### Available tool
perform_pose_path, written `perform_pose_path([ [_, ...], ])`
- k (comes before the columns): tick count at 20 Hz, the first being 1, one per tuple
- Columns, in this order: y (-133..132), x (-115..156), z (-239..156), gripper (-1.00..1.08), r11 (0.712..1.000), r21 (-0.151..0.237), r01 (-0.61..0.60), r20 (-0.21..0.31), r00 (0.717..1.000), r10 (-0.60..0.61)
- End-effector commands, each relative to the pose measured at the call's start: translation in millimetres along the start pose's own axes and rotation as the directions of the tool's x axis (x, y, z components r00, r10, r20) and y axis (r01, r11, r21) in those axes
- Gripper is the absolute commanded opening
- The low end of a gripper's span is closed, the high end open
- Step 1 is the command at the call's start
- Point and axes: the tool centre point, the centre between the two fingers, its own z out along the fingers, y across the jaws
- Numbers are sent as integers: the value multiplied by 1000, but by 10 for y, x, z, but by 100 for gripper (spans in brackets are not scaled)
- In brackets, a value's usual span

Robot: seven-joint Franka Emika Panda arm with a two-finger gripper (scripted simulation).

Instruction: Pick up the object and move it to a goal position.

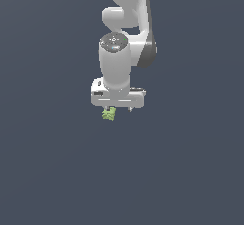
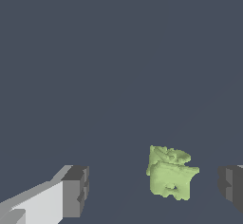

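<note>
The object (image 2: 169,173) is a small lumpy light-green block lying on the dark grey floor. In the wrist view it sits between my two fingers, nearer one finger (image 2: 231,185) than the other (image 2: 76,190), touching neither. My gripper (image 2: 154,190) is open, with a wide gap much broader than the object. In the exterior view the object (image 1: 109,114) shows just below the white hand, and the gripper (image 1: 117,107) points straight down over it. The fingertips are mostly hidden by the hand there.
The dark grey floor (image 1: 190,171) stretches flat around the arm in both views. The white arm (image 1: 126,19) rises above the hand in the exterior view. No goal marker shows.
</note>
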Motion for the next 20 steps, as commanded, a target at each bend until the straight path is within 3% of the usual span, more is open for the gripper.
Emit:
perform_pose_path([
  [1, 0, 0, 0, 100, 1000, 0, 0, 0, 1000, 0],
  [10, 177, 18, -110, 100, 999, -23, 22, -21, 1000, -22],
  [20, 196, -13, -48, 100, 1000, -21, 11, -20, 1000, -11],
])
